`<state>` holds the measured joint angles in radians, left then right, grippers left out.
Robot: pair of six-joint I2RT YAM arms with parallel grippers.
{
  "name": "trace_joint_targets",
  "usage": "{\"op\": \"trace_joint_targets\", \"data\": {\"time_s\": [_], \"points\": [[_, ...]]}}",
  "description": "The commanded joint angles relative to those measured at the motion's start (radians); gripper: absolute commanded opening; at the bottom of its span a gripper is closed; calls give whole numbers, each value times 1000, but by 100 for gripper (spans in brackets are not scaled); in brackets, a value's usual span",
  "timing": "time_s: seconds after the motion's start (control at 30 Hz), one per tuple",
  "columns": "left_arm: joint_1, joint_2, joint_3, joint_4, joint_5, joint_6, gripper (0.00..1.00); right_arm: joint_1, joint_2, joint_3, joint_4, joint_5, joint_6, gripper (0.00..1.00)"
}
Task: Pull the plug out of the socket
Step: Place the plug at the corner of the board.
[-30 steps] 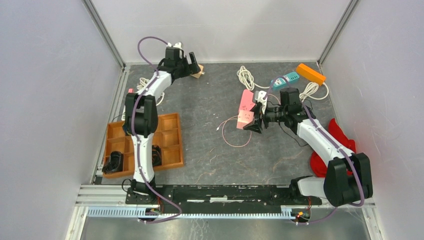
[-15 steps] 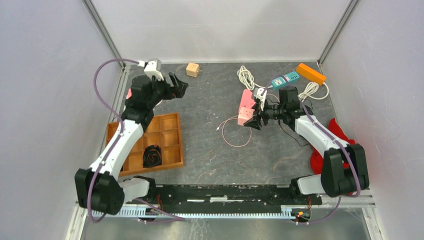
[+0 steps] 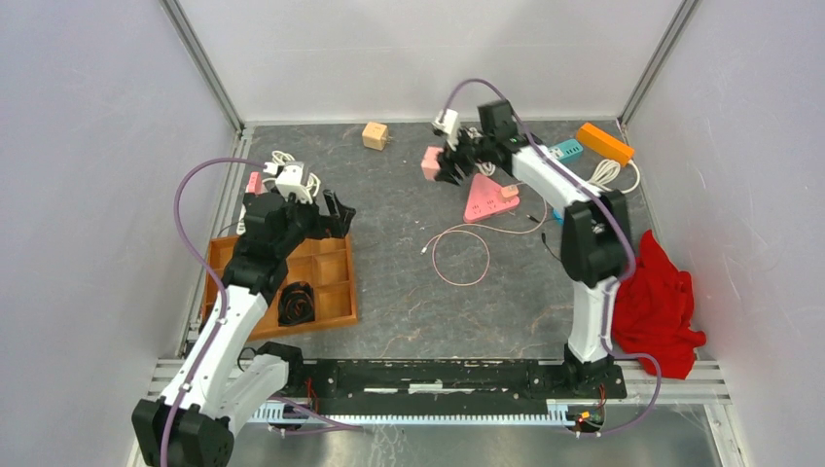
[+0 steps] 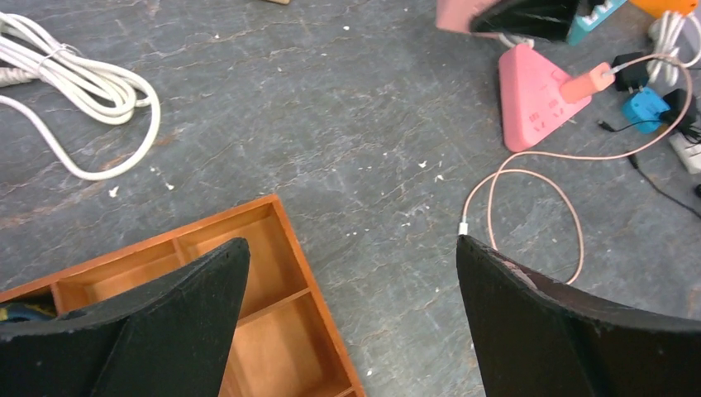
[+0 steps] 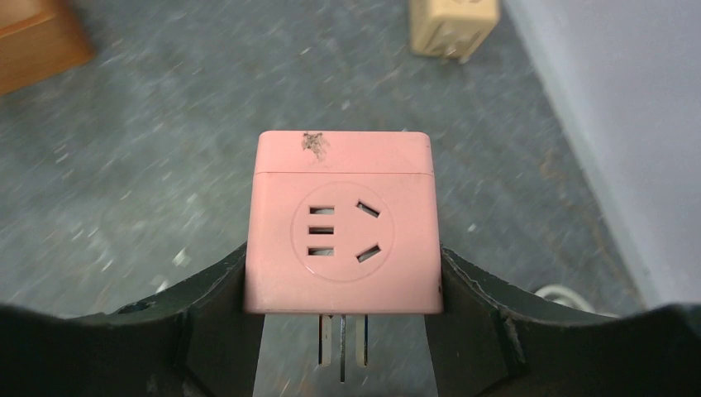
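Well, the right hand (image 3: 443, 163) is clamped on the pink plug (image 5: 343, 236) near the back wall, its prongs bare and clear of the triangular socket (image 3: 486, 197) lying just beside it. A beige cube (image 3: 374, 135) sits to the left, an orange strip (image 3: 604, 143) in the far right corner, and a pink cable (image 3: 462, 255) loops forward. The left hand (image 4: 351, 246) hangs spread wide over the tray (image 4: 273, 273) corner, with open surface (image 3: 389, 292) between tray and cable.
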<state>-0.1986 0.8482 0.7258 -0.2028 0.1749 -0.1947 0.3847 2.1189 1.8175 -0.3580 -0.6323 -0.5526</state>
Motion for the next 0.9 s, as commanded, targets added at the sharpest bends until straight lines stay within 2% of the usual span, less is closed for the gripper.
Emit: {"op": "trace_joint_targets", "data": {"time_s": [0.0, 0.2, 0.37, 0.53, 0.87], "points": [[1, -24, -9, -25, -34, 77, 100, 48, 111, 108, 140, 169, 125, 4], [1, -6, -2, -34, -17, 78, 100, 96, 258, 260, 202, 351, 200, 11], [1, 9, -1, -39, -35, 86, 100, 97, 315, 271, 302, 414, 166, 23], [2, 22, 0, -51, -80, 106, 100, 96, 411, 393, 392, 431, 110, 28], [3, 54, -2, -58, -124, 126, 100, 97, 560, 529, 505, 408, 71, 50]]}}
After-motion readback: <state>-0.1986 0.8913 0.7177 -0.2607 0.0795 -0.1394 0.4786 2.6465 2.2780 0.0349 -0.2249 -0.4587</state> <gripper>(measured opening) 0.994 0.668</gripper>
